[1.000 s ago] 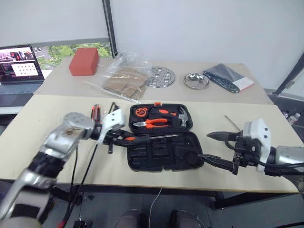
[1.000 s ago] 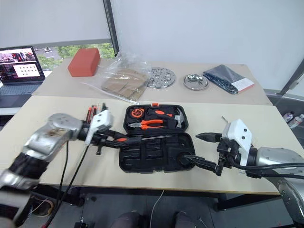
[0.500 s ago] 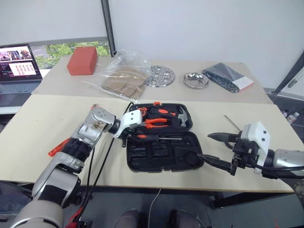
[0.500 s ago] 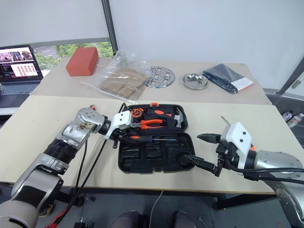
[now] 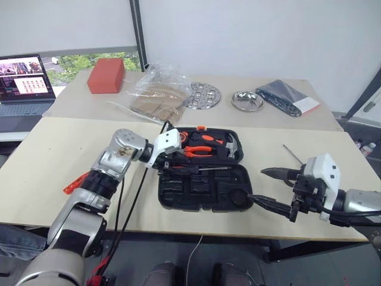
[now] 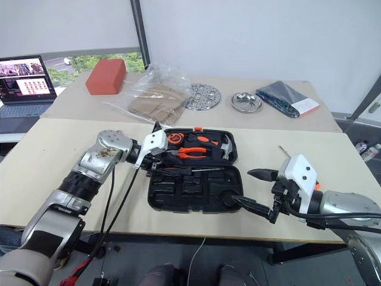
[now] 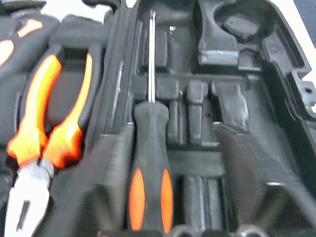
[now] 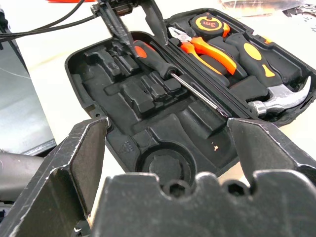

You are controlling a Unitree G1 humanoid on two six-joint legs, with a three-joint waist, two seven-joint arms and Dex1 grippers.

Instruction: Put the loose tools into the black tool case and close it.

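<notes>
Left gripper (image 8: 129, 27) moved over case (image 5: 202, 193), fingers spread beside screwdriver (image 7: 148, 163), right gripper (image 5: 271, 187) spread wide.

Two pale beige tables: near table (image 5: 53, 161) abutting far table (image 5: 83, 101), white wall (image 5: 250, 36) behind, dark vertical window frame (image 5: 136, 30) far left, greenery through window (image 5: 77, 61) beside it.

Silver-grey arms, white wrist housings, black two-fingered hands

Left hand (image 5: 168, 162) trails black cables off its scuffed metal forearm; right hand (image 5: 275, 189) has ridged black fingers (image 8: 79, 163) and bolt sockets.
</notes>
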